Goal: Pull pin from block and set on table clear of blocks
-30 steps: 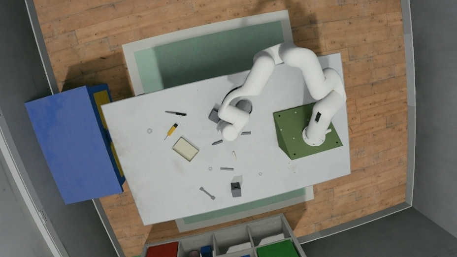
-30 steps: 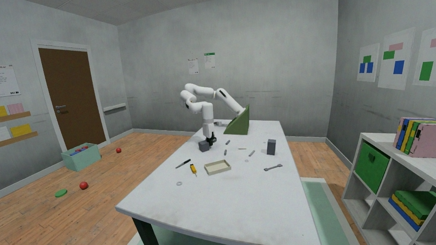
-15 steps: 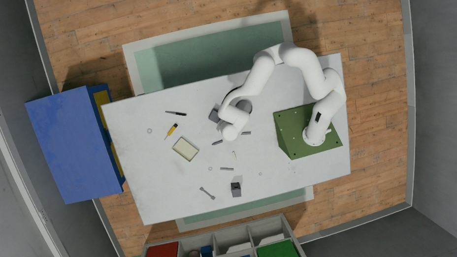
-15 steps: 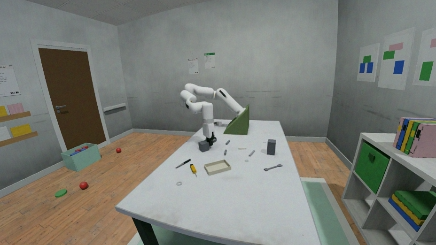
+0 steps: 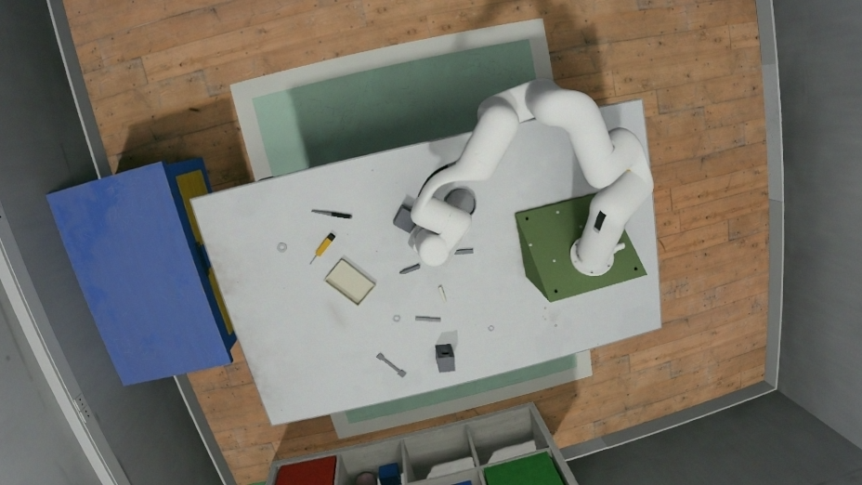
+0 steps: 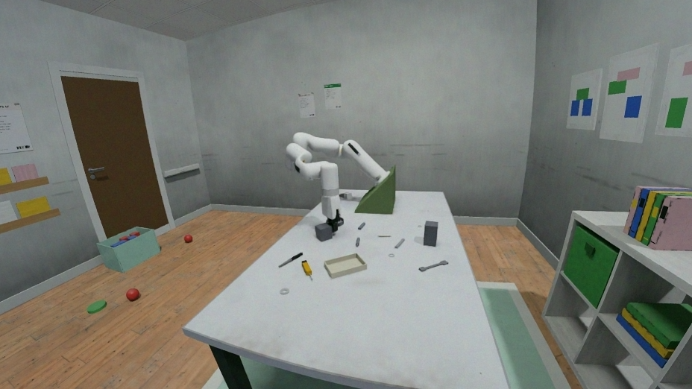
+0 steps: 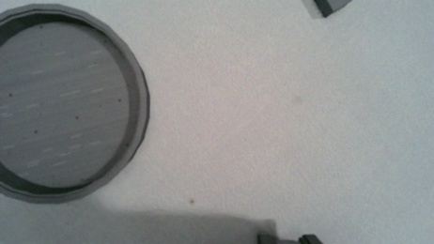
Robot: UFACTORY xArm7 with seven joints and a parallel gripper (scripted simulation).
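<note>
A small grey block point(image 5: 402, 218) stands on the white table left of the arm's wrist; it also shows in the exterior view point(image 6: 323, 231). My gripper point(image 6: 335, 223) points straight down right beside this block, close to the table. Its fingers are shut on the pin, which is too small and too hidden to make out. In the top view the wrist covers the fingers. In the wrist view only the two fingertips show at the bottom edge, close together, above the table.
A second dark grey block point(image 5: 444, 357) stands near the front edge. A cream tray point(image 5: 350, 280), a yellow screwdriver point(image 5: 323, 245), a wrench point(image 5: 391, 364), bolts and washers lie around. A round grey dish point(image 7: 61, 103) is close by. The green base wedge point(image 5: 575, 247) is right.
</note>
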